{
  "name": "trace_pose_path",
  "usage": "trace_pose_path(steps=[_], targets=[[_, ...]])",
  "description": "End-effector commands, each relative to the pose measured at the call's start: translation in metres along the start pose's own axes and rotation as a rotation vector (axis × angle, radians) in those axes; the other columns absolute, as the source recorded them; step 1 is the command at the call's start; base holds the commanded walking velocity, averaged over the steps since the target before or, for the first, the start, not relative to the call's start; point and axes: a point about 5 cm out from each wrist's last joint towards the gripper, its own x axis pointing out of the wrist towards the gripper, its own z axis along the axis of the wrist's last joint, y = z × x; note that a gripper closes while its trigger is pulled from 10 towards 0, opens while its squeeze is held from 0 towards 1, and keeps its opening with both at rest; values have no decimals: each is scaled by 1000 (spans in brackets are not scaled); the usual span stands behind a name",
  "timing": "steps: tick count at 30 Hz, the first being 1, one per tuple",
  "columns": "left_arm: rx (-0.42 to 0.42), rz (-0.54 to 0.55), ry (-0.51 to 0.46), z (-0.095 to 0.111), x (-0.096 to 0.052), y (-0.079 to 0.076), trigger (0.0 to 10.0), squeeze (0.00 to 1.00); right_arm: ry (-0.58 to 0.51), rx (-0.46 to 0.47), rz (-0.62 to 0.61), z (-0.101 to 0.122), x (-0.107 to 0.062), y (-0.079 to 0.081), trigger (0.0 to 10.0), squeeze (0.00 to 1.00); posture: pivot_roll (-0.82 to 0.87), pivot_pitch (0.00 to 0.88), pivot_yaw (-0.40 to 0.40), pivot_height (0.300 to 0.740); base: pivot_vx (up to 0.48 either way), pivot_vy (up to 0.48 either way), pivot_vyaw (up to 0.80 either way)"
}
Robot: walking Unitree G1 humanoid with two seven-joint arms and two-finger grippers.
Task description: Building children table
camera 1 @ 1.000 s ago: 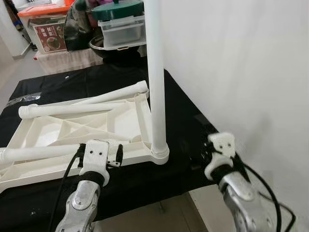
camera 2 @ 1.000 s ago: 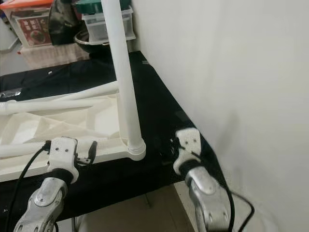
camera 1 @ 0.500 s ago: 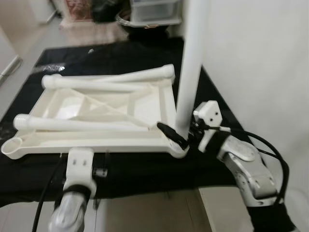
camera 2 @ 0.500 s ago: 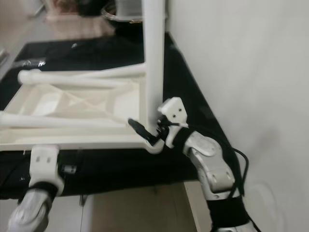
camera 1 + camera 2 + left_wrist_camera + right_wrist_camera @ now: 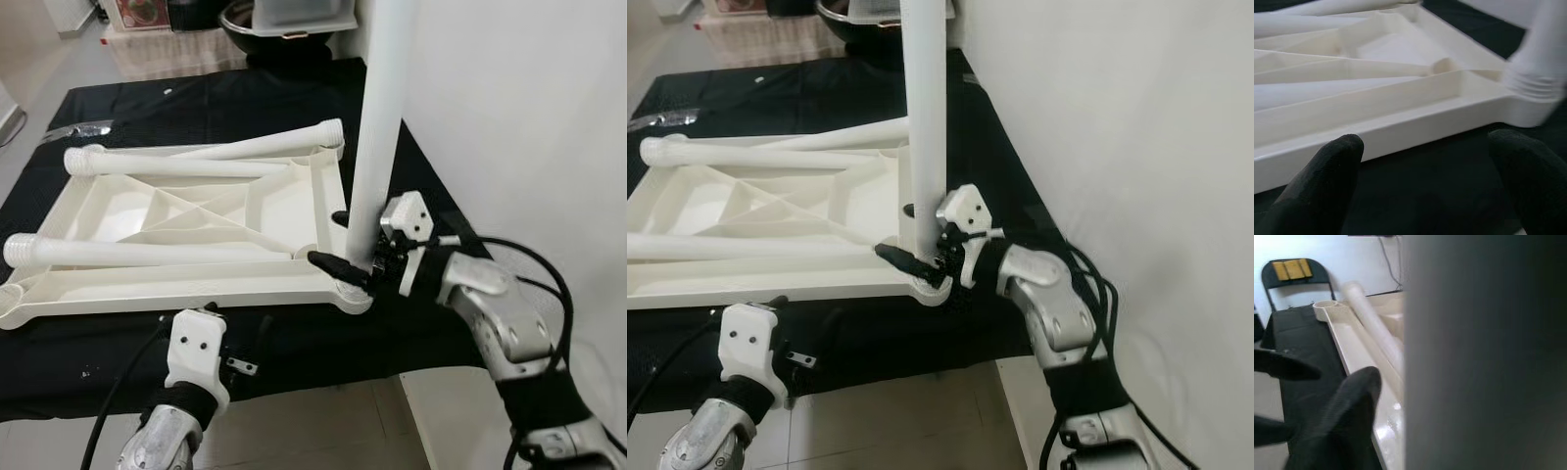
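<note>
Tabletop: a white plastic tabletop (image 5: 186,240) lies upside down on a black cloth (image 5: 196,108) over a bench, its ribbed underside facing up.
Upright leg: a white leg (image 5: 377,137) stands in the tabletop's near right corner socket (image 5: 355,294), close to the white wall (image 5: 519,127).
Loose legs: three more legs lie flat on the tabletop – one along the near side (image 5: 147,255), two (image 5: 186,166) (image 5: 265,147) crossing at the far end.
Right gripper: the right gripper (image 5: 341,243) sits at the base of the upright leg, one black finger (image 5: 333,264) in front of it and the other tip (image 5: 339,216) behind; the fingers straddle the leg, but whether they press on it cannot be told.
Right wrist view: the leg (image 5: 1484,352) is a blurred grey mass right against the lens, with one black finger (image 5: 1342,421) beside it. This view also shows a folding chair (image 5: 1295,276) with a black backrest beyond the bench end.
Left gripper: the left gripper (image 5: 1430,181) hangs low at the bench's near edge with its fingers spread wide – nothing between them.
Left wrist view: both fingertips (image 5: 1327,171) frame the tabletop's near rim (image 5: 1400,132) and the threaded collar at the foot of the upright leg (image 5: 1537,83); neither touches the plastic.
Background: a clear lidded box (image 5: 294,15) and a dark bowl (image 5: 240,20) sit beyond the bench.
Writing: a red carton (image 5: 137,12) at the far edge carries print too small to read.
</note>
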Motion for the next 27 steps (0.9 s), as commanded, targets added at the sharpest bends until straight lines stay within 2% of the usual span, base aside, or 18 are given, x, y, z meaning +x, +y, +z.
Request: trace_pose_path(steps=[1,8,10,11,12,14,15,16,17,18,20,22,27], targets=[[0,-41,-25,4,-4,-3,10000,0,12,7,53,-2,-3,0,0,0,0,170,-42,740,0,0,0],[11,-69,-31,5,-4,-6,10000,0,17,44,34,0,-16,-6,0,0,-16,175,-42,740,0,0,0],[30,-91,-39,6,-6,-9,10000,0,3,143,-37,-8,-26,5,0,0,-23,177,-40,740,0,0,0],[30,-91,-39,6,-6,-9,10000,0,3,143,-37,-8,-26,5,0,0,-23,177,-40,740,0,0,0],[38,-103,-40,6,-8,-9,10000,0,32,187,-127,-21,-28,19,0,0,-29,178,-41,740,0,0,0],[48,-107,-39,6,-9,-8,10000,0,154,259,-376,-45,-24,32,0,0,-29,179,-36,740,0,0,0],[51,-108,-39,6,-10,-8,10000,0,256,278,-632,-60,-27,37,0,0,-33,179,-31,740,0,0,0],[51,-108,-39,6,-10,-8,10000,0,256,278,-632,-60,-27,37,0,0,-33,179,-31,740,0,0,0],[52,-109,-39,5,-10,-7,10000,0,331,284,-813,-68,-33,41,0,0,-33,179,-31,740,0,0,0],[53,-109,-39,5,-9,-6,10000,0,347,256,-956,-65,-36,56,0,0,-34,177,-22,740,0,0,0],[53,-109,-39,5,-9,-6,10000,0,347,256,-956,-65,-36,56,0,0,-34,177,-22,740,0,0,0],[54,-115,-37,3,-6,-5,10000,0,298,251,-944,-59,-25,60,0,0,-49,165,-6,740,0,0,0],[54,-141,-35,0,0,-5,10000,0,262,253,-945,-53,-7,49,0,0,-47,144,11,740,0,0,0]])
